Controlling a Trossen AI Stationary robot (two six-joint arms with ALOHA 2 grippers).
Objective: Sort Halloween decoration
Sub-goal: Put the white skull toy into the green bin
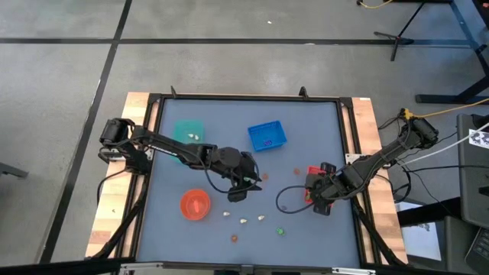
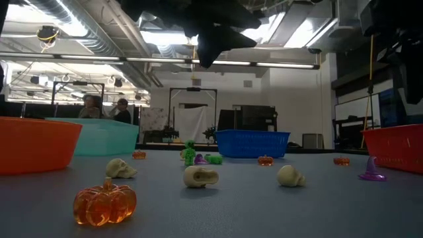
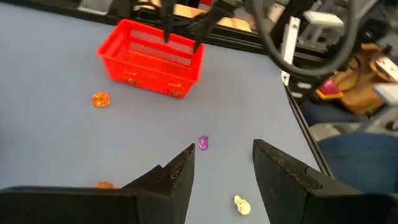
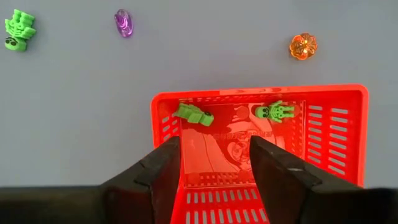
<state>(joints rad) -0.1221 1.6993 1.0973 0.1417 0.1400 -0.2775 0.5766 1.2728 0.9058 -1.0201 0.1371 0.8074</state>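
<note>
**Right end effector over the red tray, trinkets all over the counter**

So here's where we're at. In the high view the right end effector point(image 1: 319, 195) sits over the red tray point(image 1: 312, 177) at the right-middle of the frame. In its own wrist view the two dark fingers point(image 4: 163, 171) stand apart with nothing between them, straight above the tray point(image 4: 336, 99). Two green trinkets lie inside it, one point(image 4: 193, 114) toward the left of the tray floor and one point(image 4: 275, 112) toward the right.

The left end effector point(image 1: 246, 177) hangs above the middle of the counter point(image 1: 321, 130). Its fingers point(image 3: 180, 171) are apart too and empty, with a purple trinket point(image 3: 203, 142) and a cream one point(image 3: 241, 204) on the counter below them.

The rest of the Halloween decoration is scattered. In the high view, white pieces point(image 1: 244, 221) lie in a row at the lower middle, with an orange one point(image 1: 234, 238) and a green one point(image 1: 280, 230) nearby. In the low view we get an orange pumpkin point(image 2: 104, 201) up front, three cream skulls point(image 2: 200, 176) behind it and a purple witch hat point(image 2: 372, 170) on the right.

The teal tray point(image 1: 189, 131) at the upper left holds a couple of white pieces, the blue tray point(image 1: 267, 135) sits at the upper middle, and the orange bowl point(image 1: 195, 204) is at the lower left. Two people show far back in the low view.
</note>
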